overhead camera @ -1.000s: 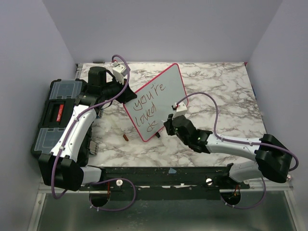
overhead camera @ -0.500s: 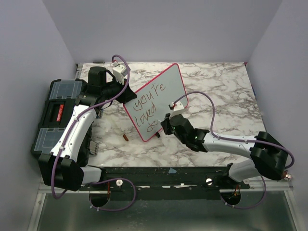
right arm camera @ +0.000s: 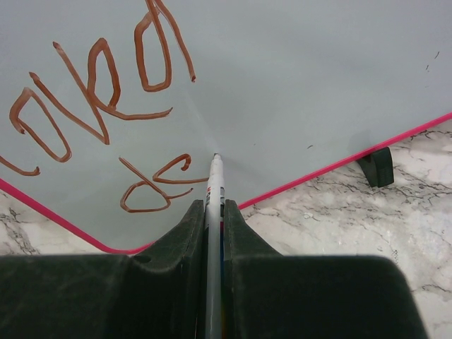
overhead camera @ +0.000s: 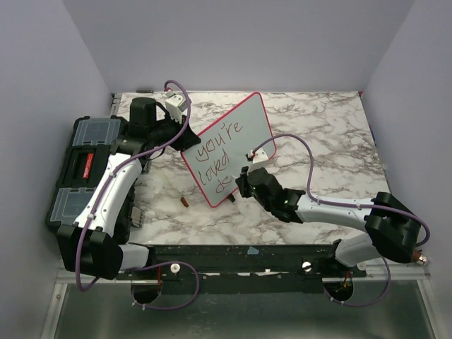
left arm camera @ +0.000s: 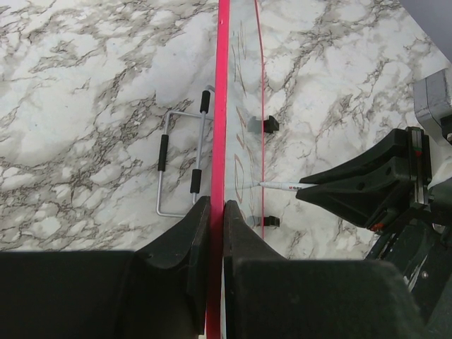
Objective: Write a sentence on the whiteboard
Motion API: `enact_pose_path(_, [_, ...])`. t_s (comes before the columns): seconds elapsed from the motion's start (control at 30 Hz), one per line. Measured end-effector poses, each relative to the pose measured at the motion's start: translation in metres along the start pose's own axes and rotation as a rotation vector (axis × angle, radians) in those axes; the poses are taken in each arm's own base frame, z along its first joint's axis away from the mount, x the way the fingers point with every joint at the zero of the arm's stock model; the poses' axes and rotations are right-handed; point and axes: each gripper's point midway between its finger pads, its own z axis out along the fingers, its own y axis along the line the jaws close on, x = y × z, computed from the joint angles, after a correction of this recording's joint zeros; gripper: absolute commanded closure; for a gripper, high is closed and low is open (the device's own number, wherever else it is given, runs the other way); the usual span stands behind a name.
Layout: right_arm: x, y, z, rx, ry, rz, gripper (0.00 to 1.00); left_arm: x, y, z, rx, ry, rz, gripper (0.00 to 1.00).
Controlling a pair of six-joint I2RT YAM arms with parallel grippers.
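- Over the white marble-patterned desk (overhead camera: 325, 134), from the top camera, the flat rectangular whiteboard with a thin red-pink frame (overhead camera: 227, 145) is standing tilted on its lower edge near the middle, showing brownish handwriting that reads "you're loved" with a smaller scrawl beneath.
- The left claw (overhead camera: 185, 138) is clamping the board's left edge, and the right claw (overhead camera: 244, 182) is working at its lower right part.
- A black plastic toolbox with clear-lidded compartments (overhead camera: 81, 169) is sitting at the desk's left edge, and a small brown object (overhead camera: 184, 202) is lying near the board's lower corner.
- From the left wrist, the board is appearing edge-on, the claw's black fingers pressing together on the red frame. A bent wire stand with black sleeves (left arm camera: 180, 166) is resting behind the board, and a slim white marker pen (left arm camera: 277, 186) is meeting its face.
- From the right wrist, the claw is gripping the marker, whose tip is touching the glossy surface just right of the last scrawl. A small black foot (right arm camera: 376, 167) is sitting under the bottom frame.
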Motion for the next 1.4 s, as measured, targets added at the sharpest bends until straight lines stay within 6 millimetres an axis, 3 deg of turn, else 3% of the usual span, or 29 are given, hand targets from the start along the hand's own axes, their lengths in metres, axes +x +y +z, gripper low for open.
enact_pose_path(0.67, [-0.006, -0.01, 0.002, 0.056, -0.017, -0.001, 0.99, 0.0, 0.001, 0.001, -0.002, -0.001, 0.001, 1.0])
enact_pose_path(1.4, [-0.009, -0.005, 0.003, 0.03, -0.013, -0.009, 0.99, 0.0, 0.001, 0.001, -0.003, 0.0, 0.001, 1.0])
